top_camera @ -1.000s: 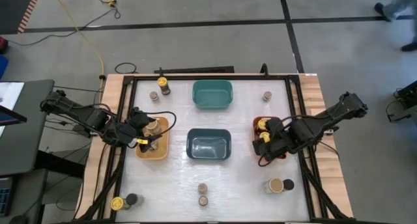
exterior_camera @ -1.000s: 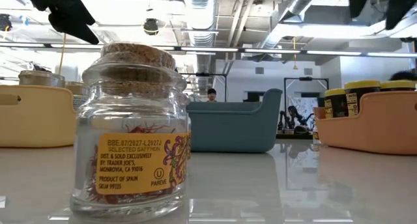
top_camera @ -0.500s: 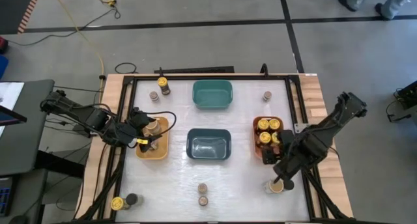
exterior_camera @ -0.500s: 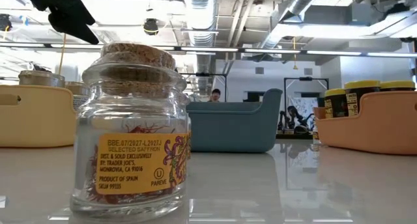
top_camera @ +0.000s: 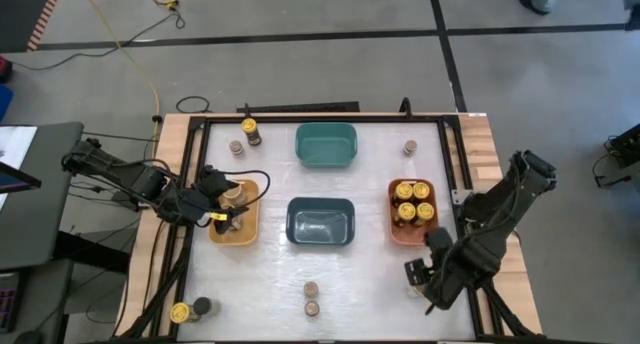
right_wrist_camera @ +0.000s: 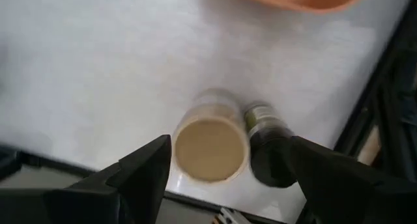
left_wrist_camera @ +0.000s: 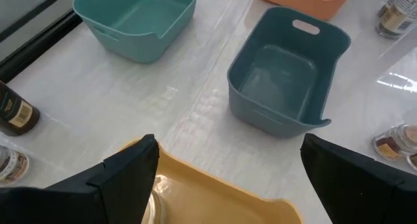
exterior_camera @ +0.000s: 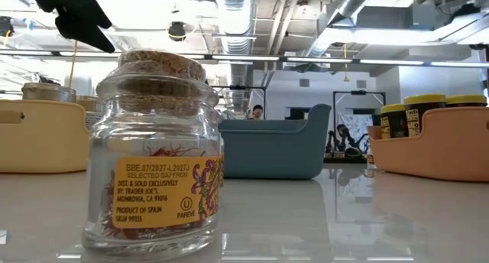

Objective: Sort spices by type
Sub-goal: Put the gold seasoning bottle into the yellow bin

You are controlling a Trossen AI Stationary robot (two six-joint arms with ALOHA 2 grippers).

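My right gripper (top_camera: 420,276) hangs open, pointing down, above two spices at the near right: a wide tan-topped jar (right_wrist_camera: 210,149) and a dark-lidded jar (right_wrist_camera: 268,146) standing side by side on the table. Its fingers (right_wrist_camera: 144,175) stand on either side of the pair, touching neither. My left gripper (top_camera: 230,212) waits open over the yellow bin (left_wrist_camera: 215,198), which holds a jar (top_camera: 236,195). Yellow-lidded jars (top_camera: 412,199) stand in the orange bin (top_camera: 394,224).
A teal bin (top_camera: 326,144) and a dark-blue bin (top_camera: 320,222) stand mid-table. Loose jars stand at the far left (top_camera: 244,139), far right (top_camera: 410,146), near centre (top_camera: 311,298) and near left (top_camera: 190,309). A cork-topped saffron jar (exterior_camera: 157,152) fills the low view.
My right gripper has swung from over the orange bin toward the table's near edge and a little down, and now hangs over the two jars at the near right. It has stayed open.
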